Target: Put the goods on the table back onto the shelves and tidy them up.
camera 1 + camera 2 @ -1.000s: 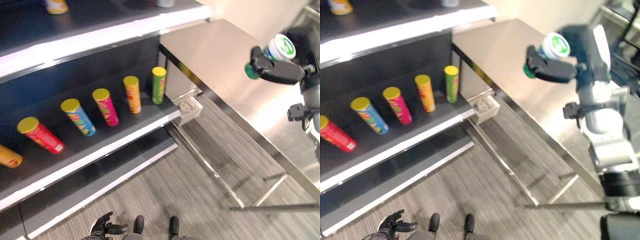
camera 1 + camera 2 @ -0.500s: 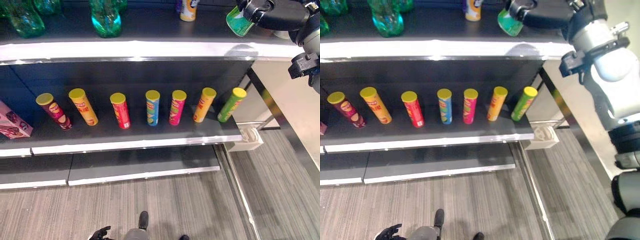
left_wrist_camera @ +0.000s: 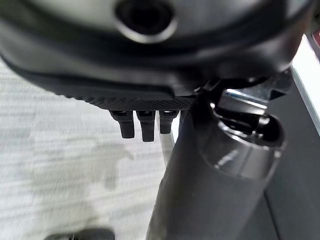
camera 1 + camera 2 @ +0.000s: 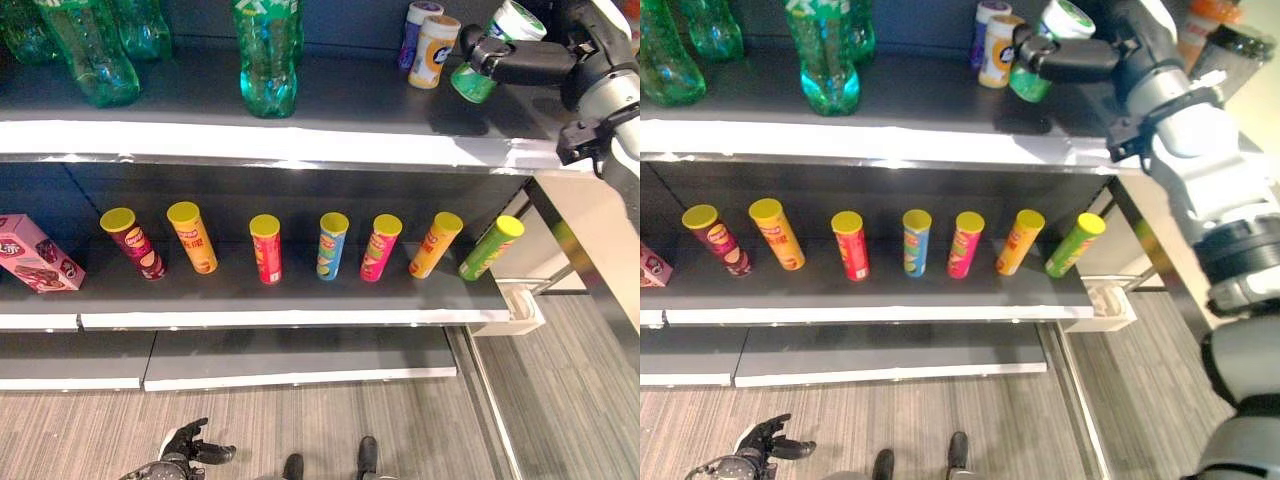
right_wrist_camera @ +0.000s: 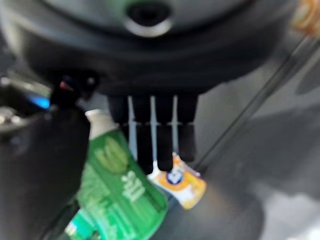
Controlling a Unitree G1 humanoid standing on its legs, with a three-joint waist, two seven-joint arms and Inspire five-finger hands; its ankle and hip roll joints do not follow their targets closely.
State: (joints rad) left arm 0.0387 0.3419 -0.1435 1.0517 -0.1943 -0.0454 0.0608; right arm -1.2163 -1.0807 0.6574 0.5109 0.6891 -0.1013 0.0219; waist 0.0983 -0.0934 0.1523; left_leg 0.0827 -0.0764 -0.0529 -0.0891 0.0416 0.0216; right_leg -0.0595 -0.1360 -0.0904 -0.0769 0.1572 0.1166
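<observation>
My right hand (image 4: 528, 62) is shut on a green canister (image 4: 476, 78) with a white lid, which it holds tilted just above the right end of the upper shelf (image 4: 300, 145). In the right wrist view the fingers (image 5: 150, 135) lie across the green canister (image 5: 120, 190), and the thumb is on its other side. Right beside it on that shelf stand an orange-and-white canister (image 4: 436, 52) and a purple one (image 4: 420, 22). My left hand (image 4: 185, 455) hangs low near the floor, open and holding nothing.
Green bottles (image 4: 268, 55) stand further left on the upper shelf. The middle shelf (image 4: 280, 318) carries a row of several chip tubes (image 4: 265, 248) and a pink box (image 4: 30, 250). The table's edge (image 4: 585, 265) adjoins the shelves on the right.
The whole view has swung from the table round to the shelves. My right hand still holds the green canister, which now hangs over the upper shelf beside the orange-and-white canister.
</observation>
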